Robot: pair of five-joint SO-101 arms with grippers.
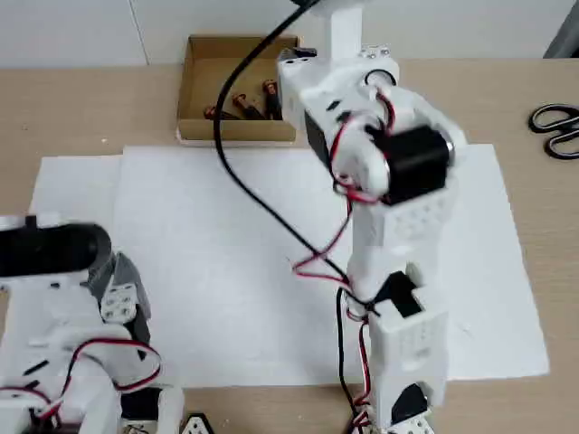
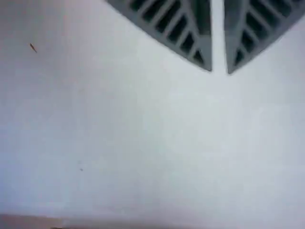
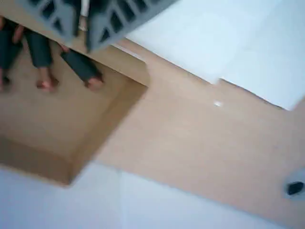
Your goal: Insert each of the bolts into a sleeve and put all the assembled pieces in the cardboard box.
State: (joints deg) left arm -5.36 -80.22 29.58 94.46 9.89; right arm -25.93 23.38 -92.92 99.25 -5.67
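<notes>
The cardboard box (image 1: 194, 90) stands at the table's far edge, and three dark sleeves with copper-coloured bolt ends (image 1: 242, 104) lie in it. In the right wrist view these assembled pieces (image 3: 40, 62) lie side by side on the box floor (image 3: 57, 124). My right gripper (image 3: 82, 40) hangs over the box's right side, shut, with only a thin slit between its grey fingers (image 3: 109, 21) and nothing held. My left gripper (image 2: 219, 70) is low over the white paper (image 2: 143, 143) at the near left, shut and empty.
White paper sheets (image 1: 226, 262) cover the middle of the table. Scissors (image 1: 556, 127) lie at the far right on the bare wood. The right arm (image 1: 398, 181) and its black cable (image 1: 262, 203) stretch across the paper toward the box.
</notes>
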